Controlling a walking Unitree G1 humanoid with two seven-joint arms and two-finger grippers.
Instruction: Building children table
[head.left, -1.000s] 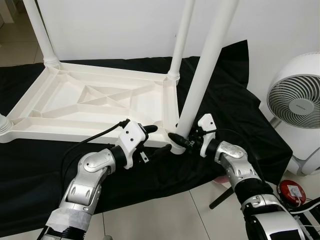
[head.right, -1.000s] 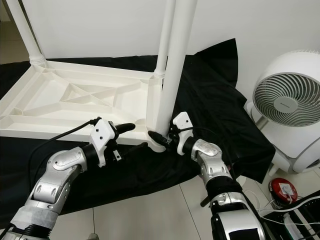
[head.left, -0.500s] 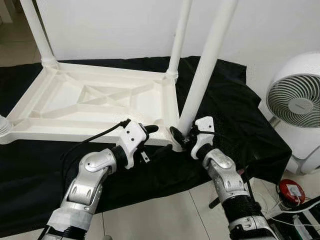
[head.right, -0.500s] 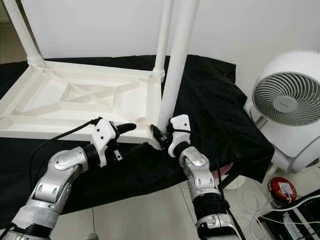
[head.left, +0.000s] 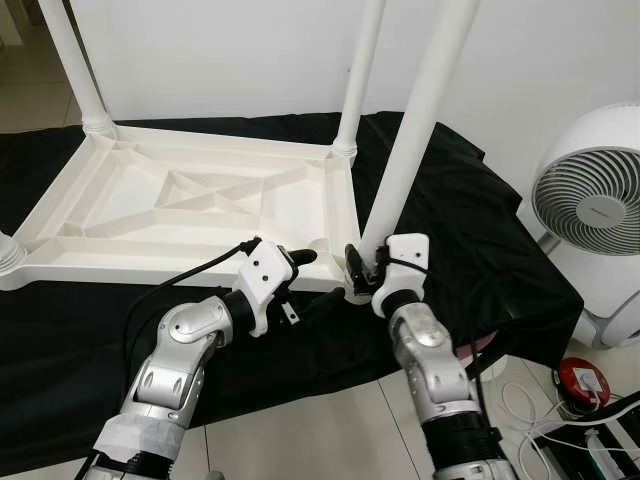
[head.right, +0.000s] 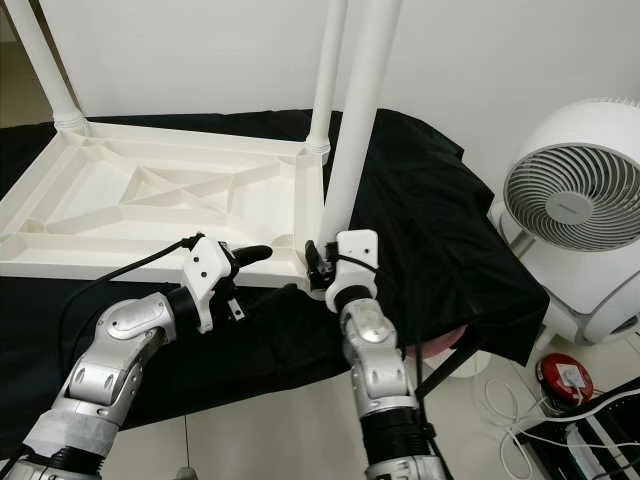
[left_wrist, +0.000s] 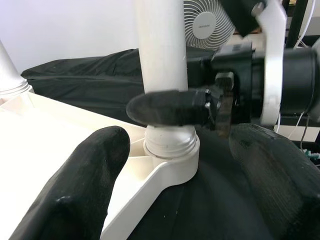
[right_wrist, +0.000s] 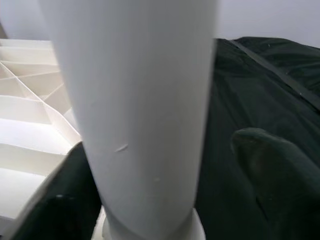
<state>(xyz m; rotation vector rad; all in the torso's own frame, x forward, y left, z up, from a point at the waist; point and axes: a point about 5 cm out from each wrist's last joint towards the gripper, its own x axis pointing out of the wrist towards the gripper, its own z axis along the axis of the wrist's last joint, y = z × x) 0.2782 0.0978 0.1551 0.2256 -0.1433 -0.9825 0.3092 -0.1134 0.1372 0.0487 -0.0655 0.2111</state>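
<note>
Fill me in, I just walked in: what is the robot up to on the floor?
It is putting together a white children's table, which lies upside down on a black cloth. The right hand is open around the near corner leg just above its socket, with the leg standing upright in the corner. The left hand hovers open beside that corner, touching nothing. A white fan stands nearby.

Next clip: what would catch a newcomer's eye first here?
The upside-down white table top lying on the black cloth, legs pointing up. The right gripper sits at the base of the near-corner leg, jaws either side of it, with the left gripper close beside.
</note>
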